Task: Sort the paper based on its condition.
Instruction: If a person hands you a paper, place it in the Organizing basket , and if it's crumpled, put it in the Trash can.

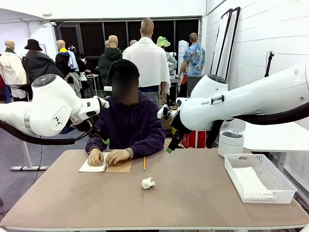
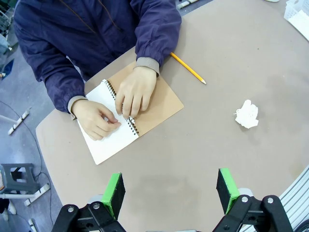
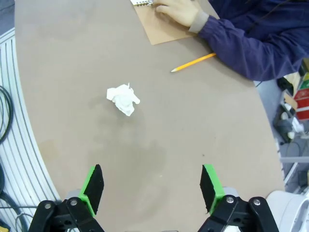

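Two white glossy arms, rounded shells with grey joint caps; left arm (image 1: 46, 108) has a small black logo on its shell, right arm (image 1: 251, 99) has black lettering near the wrist. Thick black cables loop under both. Left gripper (image 2: 169, 193) and right gripper (image 3: 150, 188): black bodies with round screws, green-padded fingers (image 2: 114, 192). The person (image 1: 126, 126) wears a dark navy jacket, lighter ribbed cuffs.

Front camera: low, on the robot's side, facing across the brown worktop (image 1: 183, 193) toward the seated person (image 1: 126, 128). Both wrist cameras look down from high over it, each between its own green pads. All three share the crumpled white paper ball (image 1: 148, 183) (image 2: 247, 114) (image 3: 123, 99).
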Robot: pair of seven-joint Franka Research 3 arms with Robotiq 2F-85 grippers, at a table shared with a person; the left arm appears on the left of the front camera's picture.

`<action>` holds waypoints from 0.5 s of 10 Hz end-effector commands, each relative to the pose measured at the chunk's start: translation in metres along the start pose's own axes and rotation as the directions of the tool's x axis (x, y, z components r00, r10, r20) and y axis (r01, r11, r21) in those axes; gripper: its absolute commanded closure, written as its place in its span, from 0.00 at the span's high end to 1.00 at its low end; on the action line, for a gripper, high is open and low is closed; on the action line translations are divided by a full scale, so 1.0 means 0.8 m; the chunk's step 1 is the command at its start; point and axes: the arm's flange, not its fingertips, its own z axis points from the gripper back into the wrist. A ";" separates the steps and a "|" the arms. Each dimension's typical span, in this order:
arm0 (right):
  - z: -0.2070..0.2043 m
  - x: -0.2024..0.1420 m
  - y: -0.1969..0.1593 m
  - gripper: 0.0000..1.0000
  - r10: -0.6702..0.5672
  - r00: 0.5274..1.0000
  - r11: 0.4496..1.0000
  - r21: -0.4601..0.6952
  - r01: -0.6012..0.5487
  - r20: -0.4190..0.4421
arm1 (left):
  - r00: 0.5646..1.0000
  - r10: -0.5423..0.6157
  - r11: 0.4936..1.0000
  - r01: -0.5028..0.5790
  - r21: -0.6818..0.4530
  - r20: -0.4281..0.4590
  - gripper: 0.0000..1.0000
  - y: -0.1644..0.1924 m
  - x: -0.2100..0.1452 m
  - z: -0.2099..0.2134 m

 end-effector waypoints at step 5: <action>-0.057 0.037 0.012 1.00 0.150 0.988 0.986 0.087 -0.145 -0.047 | 1.000 0.005 1.000 -0.005 -0.006 -0.004 1.00 0.001 -0.001 0.000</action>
